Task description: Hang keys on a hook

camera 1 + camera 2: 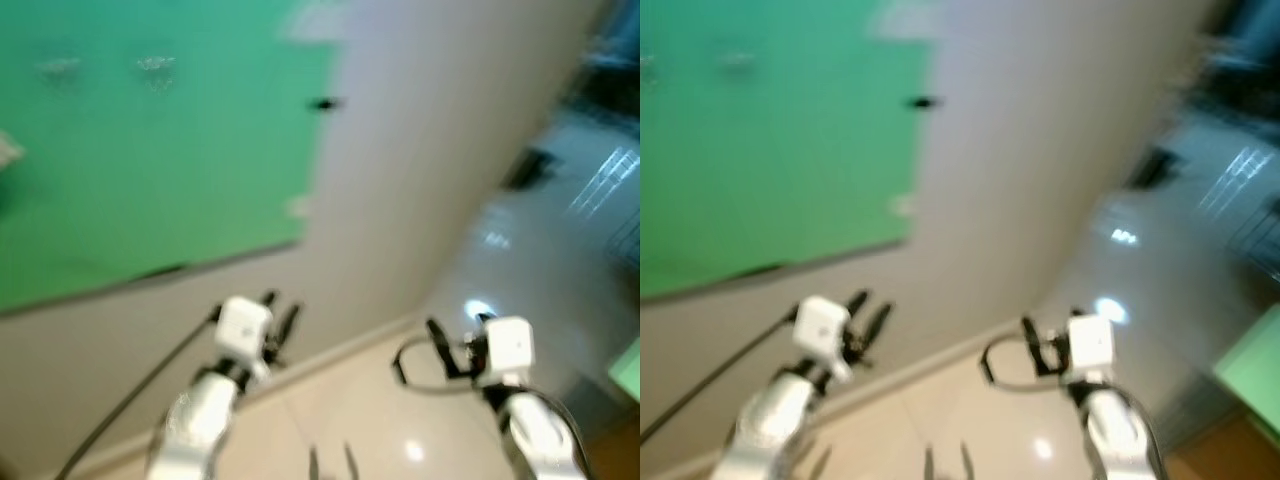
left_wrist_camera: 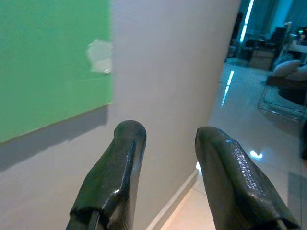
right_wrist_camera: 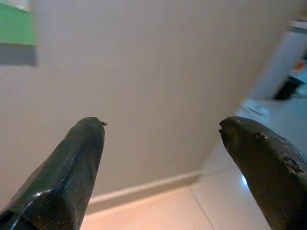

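While we face the wall (image 1: 400, 200), both claws, left claw (image 2: 165, 139) and right claw (image 3: 163, 129), sit apart and empty, likely because no keys are picked up yet.

Two silver arms are seen, one on each side. Two grippers are counted: the left gripper (image 1: 280, 315) and the right gripper (image 1: 437, 335). Two black fingers are seen on each, so four fingers are counted in all, and a gap is kept between each pair. One green board (image 1: 150, 150) is seen on one pale wall (image 1: 400, 180). One small dark thing (image 1: 322, 103) is seen on the wall; it may be a hook, but the picture is too blurred to be sure. Two white patches are seen at the board's edge. One shiny floor (image 1: 560, 250) is seen. No keys can be counted.
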Robot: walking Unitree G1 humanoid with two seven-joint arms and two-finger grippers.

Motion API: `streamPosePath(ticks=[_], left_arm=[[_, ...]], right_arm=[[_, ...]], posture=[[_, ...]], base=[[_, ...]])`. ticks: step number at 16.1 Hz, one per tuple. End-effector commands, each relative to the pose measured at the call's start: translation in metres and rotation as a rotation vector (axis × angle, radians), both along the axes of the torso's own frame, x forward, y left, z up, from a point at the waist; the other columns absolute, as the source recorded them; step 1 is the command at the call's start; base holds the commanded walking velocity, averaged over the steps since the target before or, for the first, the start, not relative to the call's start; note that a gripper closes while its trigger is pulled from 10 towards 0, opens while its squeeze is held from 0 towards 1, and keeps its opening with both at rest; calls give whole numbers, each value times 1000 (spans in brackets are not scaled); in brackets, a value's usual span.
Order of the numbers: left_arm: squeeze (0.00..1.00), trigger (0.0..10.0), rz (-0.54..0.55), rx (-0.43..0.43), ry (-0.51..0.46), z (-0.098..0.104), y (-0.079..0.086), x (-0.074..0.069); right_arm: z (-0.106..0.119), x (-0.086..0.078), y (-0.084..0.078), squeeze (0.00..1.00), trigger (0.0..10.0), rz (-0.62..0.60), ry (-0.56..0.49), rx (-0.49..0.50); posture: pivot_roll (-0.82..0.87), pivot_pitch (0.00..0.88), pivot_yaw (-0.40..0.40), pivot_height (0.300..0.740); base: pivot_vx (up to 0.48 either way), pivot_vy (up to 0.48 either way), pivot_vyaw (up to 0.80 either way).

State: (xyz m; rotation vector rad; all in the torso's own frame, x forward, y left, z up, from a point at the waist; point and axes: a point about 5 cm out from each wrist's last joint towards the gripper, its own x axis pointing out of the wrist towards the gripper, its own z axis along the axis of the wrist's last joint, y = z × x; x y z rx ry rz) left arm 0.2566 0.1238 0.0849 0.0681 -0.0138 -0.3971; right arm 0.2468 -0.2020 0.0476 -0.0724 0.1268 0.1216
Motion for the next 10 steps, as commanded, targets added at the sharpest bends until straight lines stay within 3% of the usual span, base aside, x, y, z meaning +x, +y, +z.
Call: streamPosePath(ticks=[1,5,6,8,10], left_arm=[[0,10000,-25,-24,-5,1,-8,2],[0,10000,-63,8,-9,2,-12,13],[0,10000,-17,2,11,-2,-6,15],[0,10000,199,-50,84,-16,17,8],[0,10000,365,1,162,-31,34,3]], right_arm=[[0,0,-9,0,10000,-23,2,-11],[-1,6,-11,0,10000,-64,-14,7],[-1,7,-12,0,10000,-74,-11,18],[-4,6,-15,0,10000,-58,10,39],[-4,6,-17,0,10000,-28,11,20]], posture=[[-55,0,-121,740],[-55,0,-103,740],[-54,0,-102,740],[-46,0,-108,740],[-43,0,-110,740]], base=[[0,0,-669],[0,0,-670],[0,0,-663],[0,0,-663],[0,0,-663]])
